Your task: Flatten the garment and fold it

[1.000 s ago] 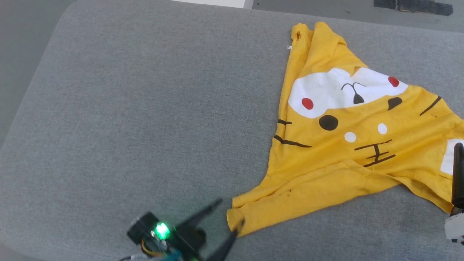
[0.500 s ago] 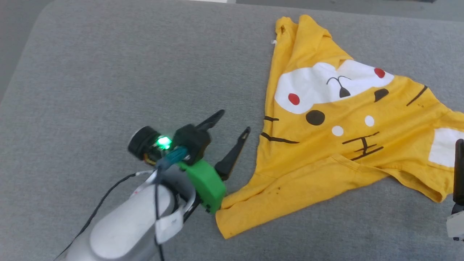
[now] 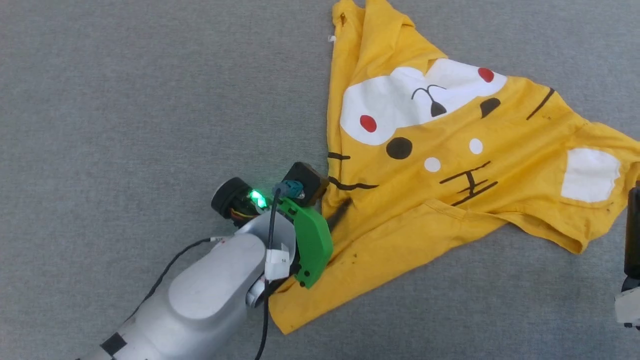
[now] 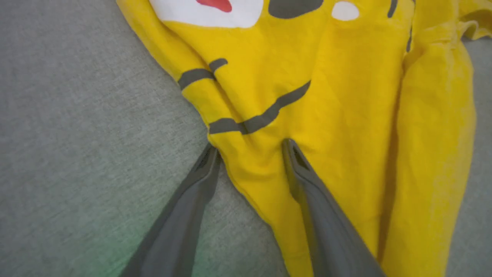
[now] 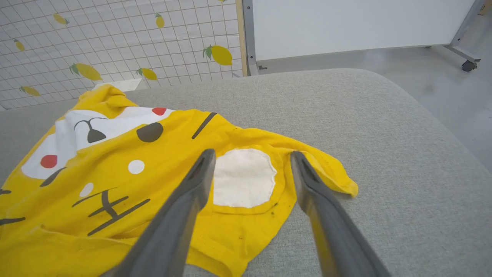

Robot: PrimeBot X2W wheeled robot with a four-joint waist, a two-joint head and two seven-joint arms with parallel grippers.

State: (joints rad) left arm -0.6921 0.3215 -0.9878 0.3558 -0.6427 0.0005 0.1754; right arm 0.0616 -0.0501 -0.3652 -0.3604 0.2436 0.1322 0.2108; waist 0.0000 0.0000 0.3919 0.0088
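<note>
The garment (image 3: 425, 210) is a mustard-yellow T-shirt with a white cartoon face, red cheek dots and black stripes. It lies crumpled and roughly triangular on the grey padded table (image 3: 125, 125). My left gripper (image 3: 332, 197) is down at the shirt's left edge, just below a black stripe. In the left wrist view this gripper (image 4: 250, 148) is open: one finger rests on the grey surface, the other on the garment (image 4: 346, 115), and a ridge of cloth bulges between them. My right gripper (image 5: 251, 156) hovers open over a white patch (image 5: 242, 177) near the shirt's right corner. One of its fingers (image 3: 633, 225) shows at the right edge.
The table's rounded far corner (image 5: 384, 100) drops to a grey floor. Behind it stand a white panel on a wheeled frame (image 5: 346, 27) and a tiled wall with a lemon pattern (image 5: 115, 38). Bare grey surface stretches left of the shirt.
My left arm has reached forward and right, then down onto the shirt's left edge, and its fingers have drawn closer together. The head camera has shifted. The right gripper has moved a little.
</note>
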